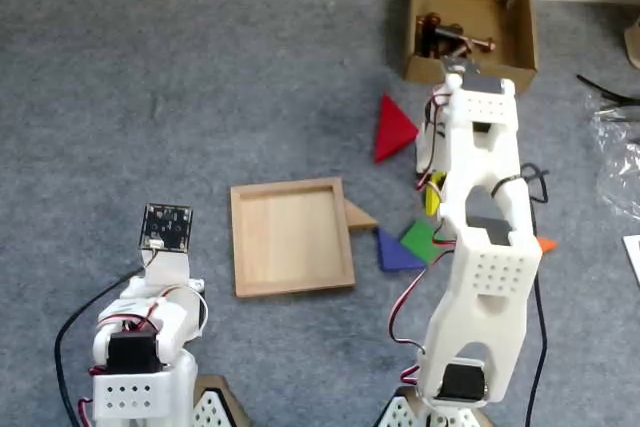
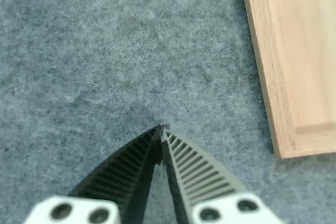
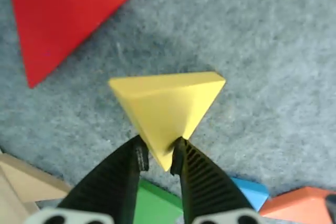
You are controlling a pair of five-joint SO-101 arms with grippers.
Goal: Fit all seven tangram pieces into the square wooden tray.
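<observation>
Seven pieces counted, none inside tray (image 1: pixel 290 237): red triangle (image 1: pixel 393 127), tan triangle (image 1: pixel 358 215) against tray's right rim, blue triangle (image 1: pixel 395 250), green piece (image 1: pixel 425 237), light blue piece, orange piece (image 1: pixel 545 243), yellow triangle (image 3: pixel 165 103). Right end effector (image 3: pixel 157 153) clamped on yellow triangle's corner; tray lay to its left, slightly nearer. Left end effector (image 2: pixel 160 132) clenched, empty, left of tray. Right arm closer to loose pieces. One tray.

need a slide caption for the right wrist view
Right gripper pinching one corner of the yellow triangle, the red triangle lying nearby on the grey carpet
</observation>
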